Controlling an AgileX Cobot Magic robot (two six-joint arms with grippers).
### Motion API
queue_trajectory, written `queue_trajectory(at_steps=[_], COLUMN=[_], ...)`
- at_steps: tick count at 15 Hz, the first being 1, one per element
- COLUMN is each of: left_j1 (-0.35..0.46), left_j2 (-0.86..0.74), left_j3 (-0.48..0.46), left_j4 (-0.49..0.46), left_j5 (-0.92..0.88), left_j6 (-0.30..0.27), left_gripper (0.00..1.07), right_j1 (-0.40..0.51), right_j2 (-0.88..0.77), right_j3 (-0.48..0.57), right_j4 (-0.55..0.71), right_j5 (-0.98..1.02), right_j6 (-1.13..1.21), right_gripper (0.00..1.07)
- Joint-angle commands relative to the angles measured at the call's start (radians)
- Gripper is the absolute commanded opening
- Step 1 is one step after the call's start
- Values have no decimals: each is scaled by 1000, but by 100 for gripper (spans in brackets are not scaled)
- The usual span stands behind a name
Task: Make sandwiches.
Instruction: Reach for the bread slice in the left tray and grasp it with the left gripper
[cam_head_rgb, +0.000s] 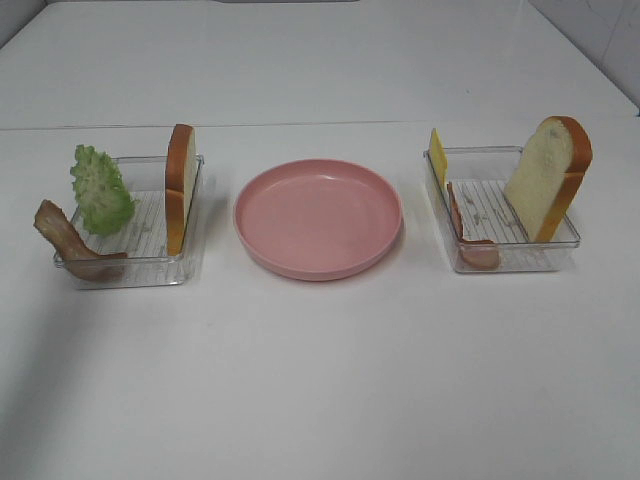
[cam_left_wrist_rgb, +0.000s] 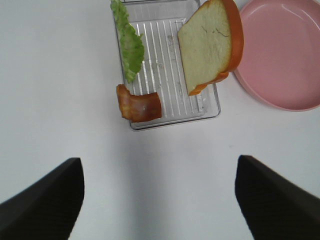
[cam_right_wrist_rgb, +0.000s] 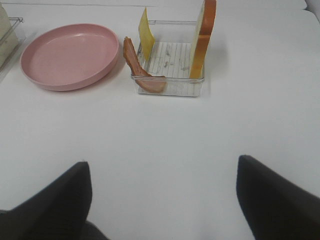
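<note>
No stacked sandwich is in view; the parts stand apart in two trays. The left tray (cam_head_rgb: 150, 272) holds frilly green lettuce (cam_head_rgb: 100, 190), a brown bacon strip (cam_head_rgb: 65, 240) and an upright bread slice (cam_head_rgb: 180, 185). The right tray (cam_head_rgb: 510, 262) holds a yellow cheese square (cam_head_rgb: 437, 157), a pink ham strip (cam_head_rgb: 465, 230) and a leaning bread slice (cam_head_rgb: 548, 175). My left gripper (cam_left_wrist_rgb: 159, 160) is open and empty, short of the left tray (cam_left_wrist_rgb: 165, 65). My right gripper (cam_right_wrist_rgb: 162, 161) is open and empty, short of the right tray (cam_right_wrist_rgb: 172, 62).
A pink plate (cam_head_rgb: 318, 215) with nothing on it sits between the two trays on the white table. It also shows in the left wrist view (cam_left_wrist_rgb: 285, 55) and the right wrist view (cam_right_wrist_rgb: 70, 55). Neither arm shows in the exterior high view.
</note>
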Motion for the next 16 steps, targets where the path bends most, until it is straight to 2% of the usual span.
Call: queue_trajectory(at_steps=[1,3,7,10,13,16], left_j1=[-3,-31,-161,-239,-279,-299], left_j2=[64,190,401,529,627,720], left_j3=[-46,-163,-418,-570,-639,-640], left_j4=[-33,-44,80,174,175,225], left_j5=[36,132,270,273,273,273], left_j6=[-6,-46,-155,-245,-266,-308], left_gripper=[78,76,76,74,72,72], right_j1=[-6,-6,-6,-6,-6,-6], right_j2=[-15,-15,-15,-15,-15,-15], right_j3=[2,2,2,2,2,2], right_j4=[0,0,0,1,1,1], right_j5=[-7,-7,-7,-7,-7,-7], right_j6=[-4,-4,-4,-4,-4,-4], right_gripper=[76,76,76,76,76,76])
